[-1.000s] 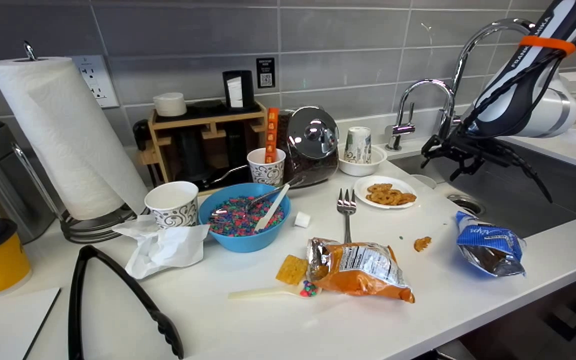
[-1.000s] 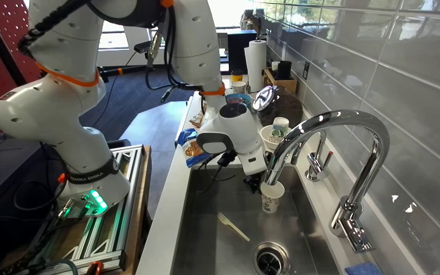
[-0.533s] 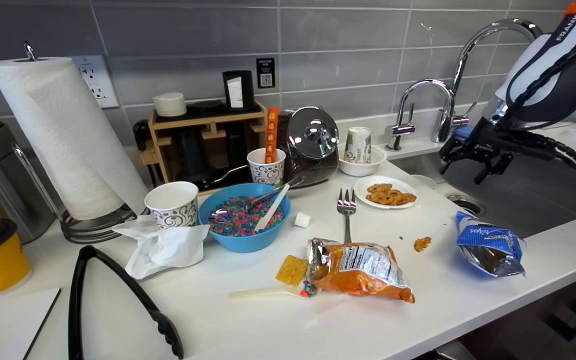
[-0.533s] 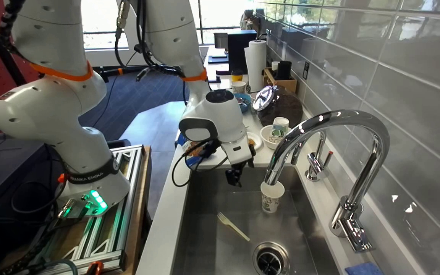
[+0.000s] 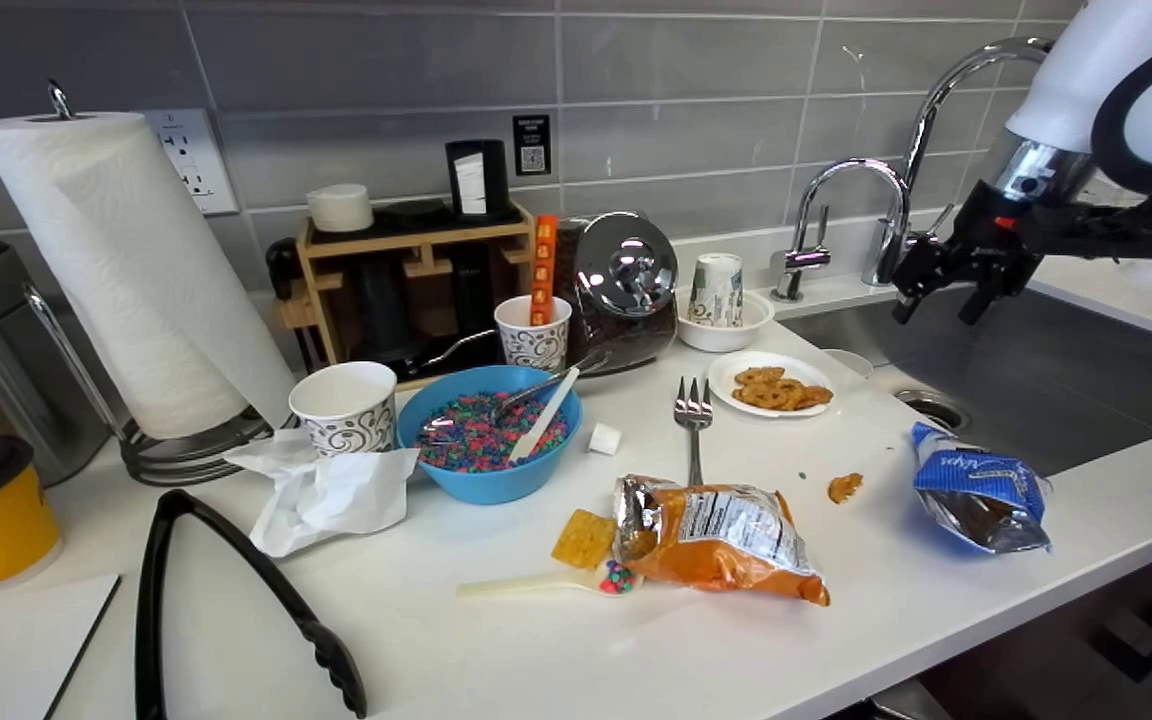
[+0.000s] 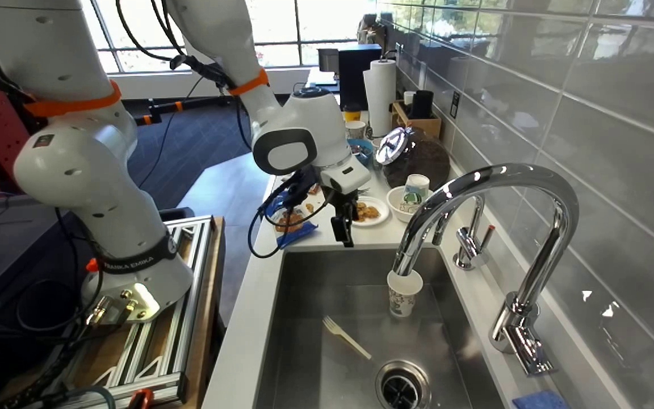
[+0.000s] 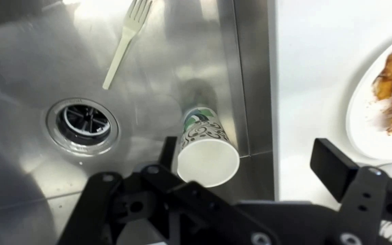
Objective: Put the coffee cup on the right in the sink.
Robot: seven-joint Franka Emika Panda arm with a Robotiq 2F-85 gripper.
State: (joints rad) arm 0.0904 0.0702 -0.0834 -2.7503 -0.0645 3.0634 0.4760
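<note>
One green-printed white paper cup (image 7: 208,149) sits in the grey metal sink (image 6: 304,341), so your wide-spread black claw (image 5: 937,312) seems finished.

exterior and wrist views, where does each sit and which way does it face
An exterior view: above the counter, facing the tiled wall, sink at right; arm and end effector show.
An exterior view: above the sink, facing along the counter toward windows; base, arm, end effector show.
Wrist view: on the arm, facing down at cup and fork in the sink; spread fingers show.
Both exterior views share the blue bowl.
</note>
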